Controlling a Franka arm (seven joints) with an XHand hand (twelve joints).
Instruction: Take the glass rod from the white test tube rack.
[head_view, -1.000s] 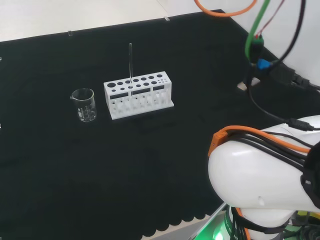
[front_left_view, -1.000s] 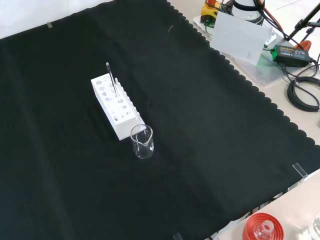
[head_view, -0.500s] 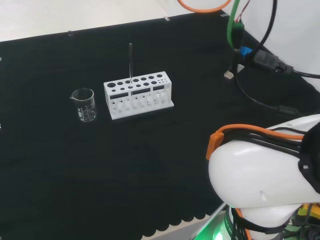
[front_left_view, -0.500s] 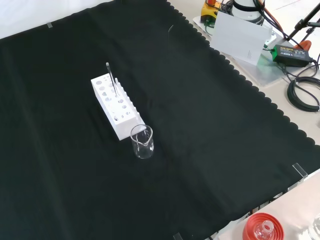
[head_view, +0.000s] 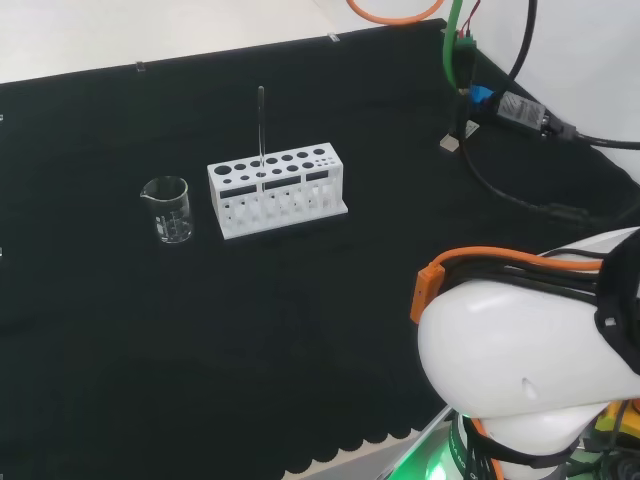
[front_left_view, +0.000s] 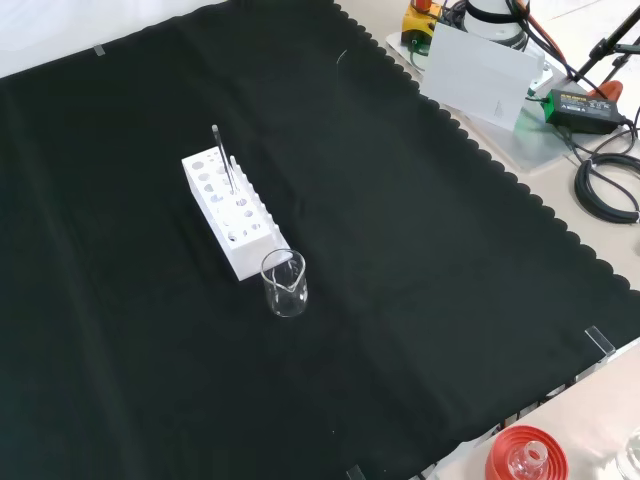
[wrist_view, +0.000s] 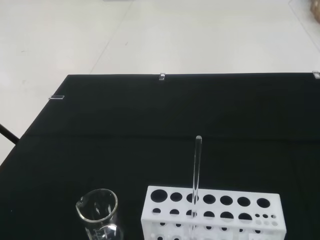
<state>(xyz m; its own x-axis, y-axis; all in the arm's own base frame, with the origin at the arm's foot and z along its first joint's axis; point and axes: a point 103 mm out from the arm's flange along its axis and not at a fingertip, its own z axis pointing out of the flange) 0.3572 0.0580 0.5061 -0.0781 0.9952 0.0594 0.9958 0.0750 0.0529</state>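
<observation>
A white test tube rack stands on the black cloth, left of the middle in the head view. A thin glass rod stands upright in one of its front holes and rises well above it. In the front view the rack runs away from the camera with the rod near its far end. The wrist view looks at the rack from a distance, with the rod upright in it.
An empty clear glass beaker stands just left of the rack in the head view, nearer than it in the front view. The arm's white link fills the head view's lower right. A red ribbed stand sits at the front view's bottom edge.
The cables and the arm's link at the head view's right have shifted a little. The rack, the rod and the beaker have not moved.
</observation>
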